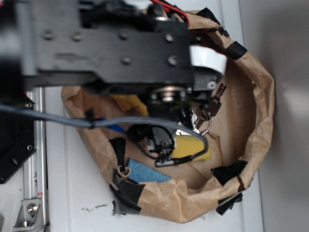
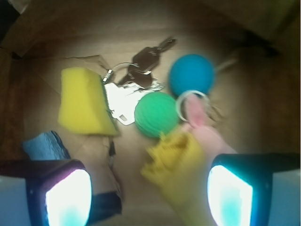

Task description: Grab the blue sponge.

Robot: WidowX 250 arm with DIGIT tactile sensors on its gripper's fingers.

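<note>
The gripper [image 2: 149, 195] is held wide, empty; it should be shifted toward the lower left, over the blue sponge [image 2: 43, 145].

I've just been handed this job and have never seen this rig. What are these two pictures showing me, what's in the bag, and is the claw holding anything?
The exterior view looks down on a black robot arm reaching into a brown paper bag. The wrist view comes from a camera on the arm, looking past its claw; the two glowing pads at the bottom are its fingers. They stand apart with nothing between them, so nothing is held. In the bag lie a yellow sponge, keys, a green ball, a teal ball, a crumpled yellow thing and the blue sponge by the left pad.
</note>
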